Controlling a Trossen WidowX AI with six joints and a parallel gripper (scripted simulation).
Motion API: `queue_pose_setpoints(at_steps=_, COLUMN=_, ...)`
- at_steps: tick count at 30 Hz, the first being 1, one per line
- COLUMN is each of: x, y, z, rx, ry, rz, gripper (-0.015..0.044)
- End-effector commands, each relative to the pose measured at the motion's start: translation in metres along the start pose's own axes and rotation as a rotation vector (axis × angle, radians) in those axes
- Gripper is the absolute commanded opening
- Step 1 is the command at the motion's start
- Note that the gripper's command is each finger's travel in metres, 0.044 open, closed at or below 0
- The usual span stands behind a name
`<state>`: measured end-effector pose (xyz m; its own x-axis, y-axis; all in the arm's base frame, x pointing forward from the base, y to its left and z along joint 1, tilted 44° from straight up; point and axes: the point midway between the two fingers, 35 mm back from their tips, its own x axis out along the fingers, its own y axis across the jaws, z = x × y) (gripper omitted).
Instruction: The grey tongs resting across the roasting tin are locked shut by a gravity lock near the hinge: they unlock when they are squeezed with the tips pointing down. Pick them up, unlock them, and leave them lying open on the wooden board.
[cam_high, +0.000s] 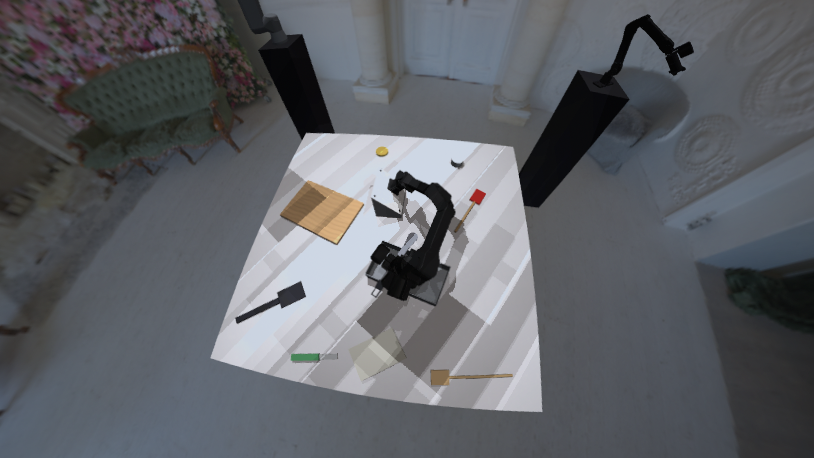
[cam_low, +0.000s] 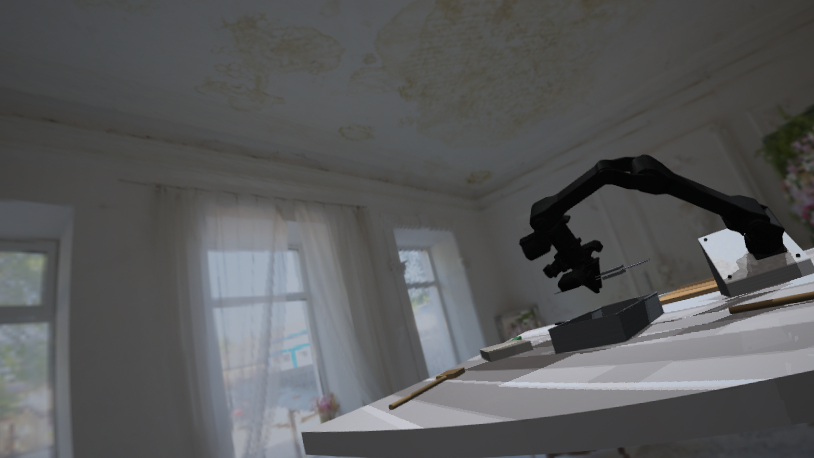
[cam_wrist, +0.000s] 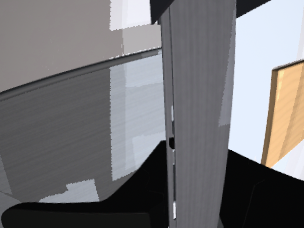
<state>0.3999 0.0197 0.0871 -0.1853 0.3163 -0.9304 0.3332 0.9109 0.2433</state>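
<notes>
Overhead, end effector (cam_low: 586, 276) clamped on grey tongs (cam_low: 623, 268), arms together, above roasting tin (cam_low: 609, 324).

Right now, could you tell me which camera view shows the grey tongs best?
The exterior view: the tongs show side-on, roughly level, clamped in the gripper above the roasting tin. The wrist view shows only a close grey strip; the top view shows just parts beside the arm.

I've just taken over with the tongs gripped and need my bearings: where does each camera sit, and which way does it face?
Top: high overhead, looking down on the table, wooden board and whole arm.
Exterior: low at the table edge, looking up at the gripper holding the grey tongs above the roasting tin.
Wrist: on the gripper, looking down at the tongs; fingers show.
Top and wrist share the board.
</notes>
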Motion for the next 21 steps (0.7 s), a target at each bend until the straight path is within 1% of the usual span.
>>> queue_pose_setpoints(at_steps=1, x=0.0017, y=-0.0026, z=-0.0004, rx=0.003, ry=0.007, rz=0.08, gripper=-0.015)
queue_pose_setpoints(at_steps=16, x=0.0034, y=-0.0046, z=-0.0036, rx=0.001, ry=-0.004, rz=0.453, gripper=-0.015)
queue_pose_setpoints(at_steps=21, x=0.0031, y=-0.0048, z=-0.0037, rx=0.0, ry=-0.006, rz=0.47, gripper=-0.015)
